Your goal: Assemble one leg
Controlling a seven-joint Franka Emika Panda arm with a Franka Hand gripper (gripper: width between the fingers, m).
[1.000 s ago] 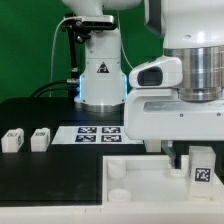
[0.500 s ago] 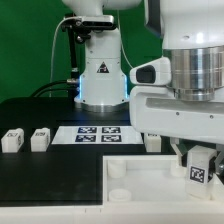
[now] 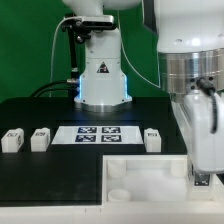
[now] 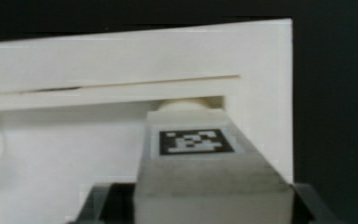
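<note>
My gripper (image 4: 197, 205) is shut on a leg (image 4: 197, 170), a white oblong block whose black-and-white tag faces the wrist camera. The leg's far end sits over a round corner socket (image 4: 190, 103) of the large white tabletop (image 4: 87, 90); I cannot tell whether it touches. In the exterior view my gripper (image 3: 205, 172) hangs over the tabletop's (image 3: 140, 172) corner at the exterior view's right, and the hand hides most of the held leg. Three more legs lie on the black table: two at the exterior view's left (image 3: 12, 139) (image 3: 40, 138) and one (image 3: 152, 138) beside my hand.
The marker board (image 3: 97, 133) lies behind the tabletop, in front of the arm's white base (image 3: 100, 80). A round socket (image 3: 116, 170) shows at the tabletop's near-left corner in the exterior view.
My hand has turned. A tag on the held leg still faces the exterior camera, partly hidden by the hand, and the loose leg behind the hand now shows.
</note>
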